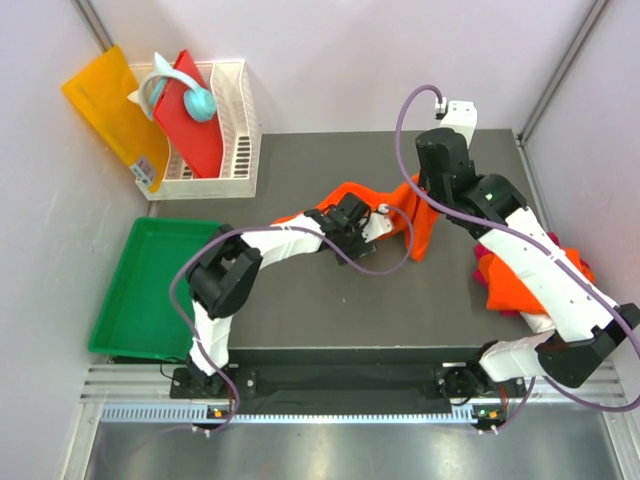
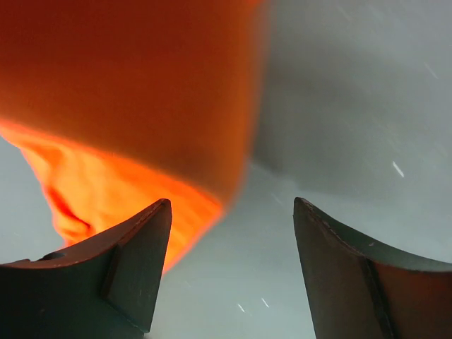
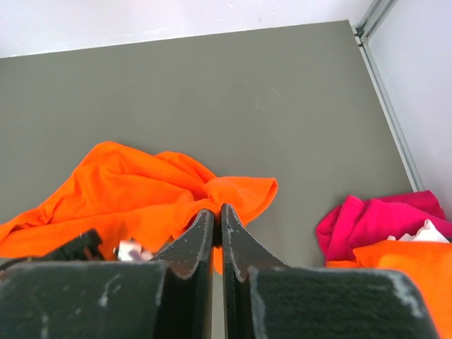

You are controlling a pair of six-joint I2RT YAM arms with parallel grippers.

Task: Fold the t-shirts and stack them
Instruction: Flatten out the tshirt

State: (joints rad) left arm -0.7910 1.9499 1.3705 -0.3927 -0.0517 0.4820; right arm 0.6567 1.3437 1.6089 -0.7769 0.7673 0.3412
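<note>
right gripper [image 3: 215, 210]: closed, jaws pressed together with a fold of the orange t-shirt [image 3: 141, 183] pinched between them.
left gripper [image 2: 233, 206]: wide open and holding nothing. Orange cloth is just ahead, near the left finger [image 2: 141, 261]; can't tell if it touches.
orange t-shirt: mid table [image 3: 212, 92], crumpled. One part is pulled up at the right gripper, the rest is spread on the surface toward the left arm.
other t-shirts: heap at the right edge of the table, beside the right arm and well apart from the held one. A magenta t-shirt [image 3: 374, 215] is bunched with a second orange t-shirt [image 3: 402, 261] against it. A white cloth [image 3: 427, 229] shows with them.
green tray [image 1: 150, 290]: off the left side of the table, next to the left arm's base.
white rack [image 1: 240, 130]: at the far left corner. A red board [image 1: 195, 120] stands tilted in it, and a teal thing [image 1: 200, 100] shaped like headphones sits at the board's top.
yellow sheet [image 1: 105, 105]: stands in the rack's left part, leaning out to the left.
writing: a small sticker [image 1: 146, 170] on the yellow sheet's lower corner is too small to read. Nothing legible on the white cloth.
</note>
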